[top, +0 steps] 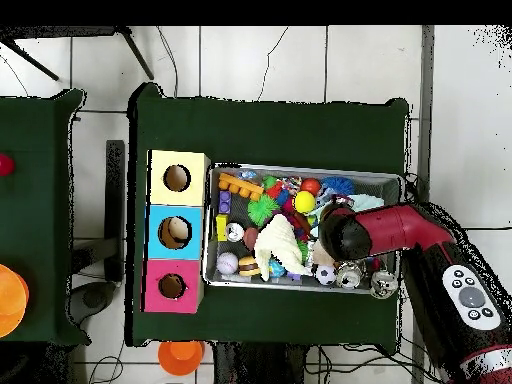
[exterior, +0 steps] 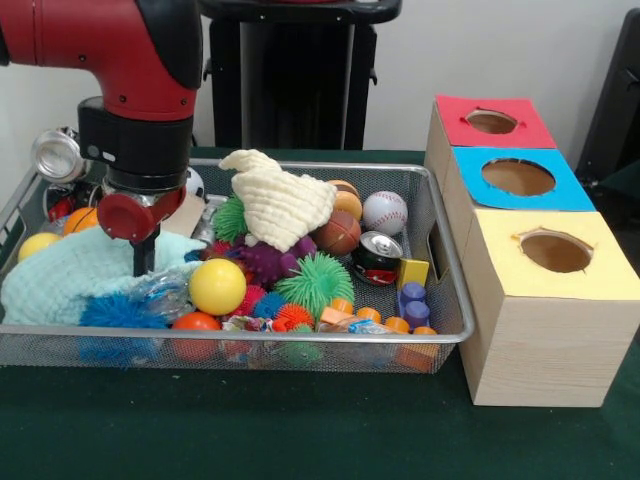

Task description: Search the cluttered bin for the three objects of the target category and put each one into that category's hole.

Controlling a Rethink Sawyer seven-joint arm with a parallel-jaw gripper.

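A metal mesh bin (exterior: 440, 335) (top: 388, 176) holds a heap of toys. My gripper (exterior: 146, 258) reaches down at the bin's left end, its tip pressed into a light blue cloth (exterior: 60, 280) just left of a yellow ball (exterior: 217, 286). In the overhead view the arm's wrist (top: 340, 236) hides it. A baseball (exterior: 385, 212), a brown ball (exterior: 338, 232) and a soda can (exterior: 377, 256) lie right of a cream cloth (exterior: 280, 205). Three boxes stand beside the bin, with a red-topped hole (exterior: 491, 121), a blue-topped hole (exterior: 518, 177) and a yellow-topped hole (exterior: 555, 250).
Green (exterior: 315, 282), purple (exterior: 265, 262) and blue (exterior: 120, 312) spiky balls, an orange ball (exterior: 195, 322) and purple blocks (exterior: 412, 300) crowd the bin's front. A silver can (exterior: 57, 155) sits at the back left corner. Green cloth (exterior: 300, 430) covers the table.
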